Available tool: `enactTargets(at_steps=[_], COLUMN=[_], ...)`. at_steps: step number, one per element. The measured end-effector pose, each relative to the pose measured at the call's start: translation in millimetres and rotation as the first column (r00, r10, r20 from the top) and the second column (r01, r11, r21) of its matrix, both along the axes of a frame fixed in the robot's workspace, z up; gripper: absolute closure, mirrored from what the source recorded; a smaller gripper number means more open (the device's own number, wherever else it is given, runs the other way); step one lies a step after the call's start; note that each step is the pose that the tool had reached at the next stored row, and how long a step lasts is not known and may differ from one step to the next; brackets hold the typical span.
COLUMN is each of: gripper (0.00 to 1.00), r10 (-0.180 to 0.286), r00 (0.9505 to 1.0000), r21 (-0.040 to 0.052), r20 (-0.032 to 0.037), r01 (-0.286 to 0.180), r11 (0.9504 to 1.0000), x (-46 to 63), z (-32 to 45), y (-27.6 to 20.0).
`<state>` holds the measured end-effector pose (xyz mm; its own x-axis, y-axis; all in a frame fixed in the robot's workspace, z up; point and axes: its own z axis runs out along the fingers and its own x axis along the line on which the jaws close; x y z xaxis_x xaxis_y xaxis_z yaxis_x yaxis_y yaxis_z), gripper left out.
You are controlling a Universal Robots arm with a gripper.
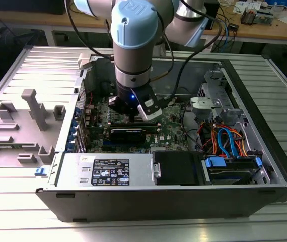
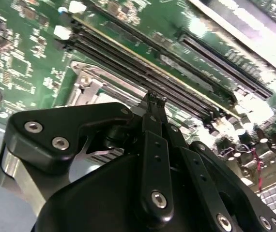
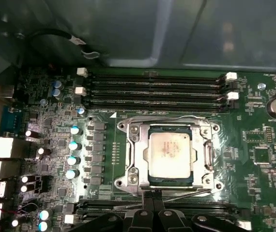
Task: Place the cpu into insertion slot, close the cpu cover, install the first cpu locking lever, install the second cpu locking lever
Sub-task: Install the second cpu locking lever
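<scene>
In the first wrist view the cpu (image 3: 169, 153), a dull silver square, lies in the insertion slot (image 3: 124, 182). The cpu cover (image 3: 207, 155), a silvery frame, lies flat around it. One thin wire locking lever (image 3: 157, 117) runs along the socket edge beside the memory slots. A second wire lever (image 3: 189, 194) slants across the opposite edge, right at my gripper (image 3: 153, 197). The fingers are shut together with their tips at that edge. The second wrist view shows the gripper (image 2: 153, 98) with its tips closed at the socket edge (image 2: 84, 79). In the exterior view the gripper (image 1: 132, 114) hangs low over the motherboard.
Long black memory slots (image 3: 152, 89) run beside the socket. Capacitors (image 3: 74, 145) stand in a row on another side. The open computer case (image 1: 264, 151) holds a power supply (image 1: 108, 169), drive bays and cables (image 1: 224, 138). A grey fixture plate (image 1: 22, 121) lies at the exterior view's left.
</scene>
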<state>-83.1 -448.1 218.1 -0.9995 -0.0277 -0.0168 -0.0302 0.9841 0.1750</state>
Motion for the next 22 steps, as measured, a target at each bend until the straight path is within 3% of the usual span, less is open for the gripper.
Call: enactTargets(at_steps=[2, 5, 8, 10, 22], gripper=[0.89, 0.89, 0.89, 0.89, 0.89], r10=[0.001, 0.003, 0.003, 0.004, 0.004], r00=[1.0000, 1.0000, 1.0000, 1.0000, 1.0000], r21=[0.0087, 0.0263, 0.0285, 0.0357, 0.0421], r20=[0.0001, 0.0001, 0.0000, 0.0001, 0.0001], r01=[-0.001, -0.003, -0.003, -0.004, -0.004], r11=[1.0000, 0.9997, 0.9996, 0.9994, 0.9991], x=[-6.8, -13.1, -14.5, -15.6, -17.3], z=[-1.3, -2.0, -4.9, -5.8, -8.5], y=[-3.1, -3.5, -3.6, -3.5, -3.6])
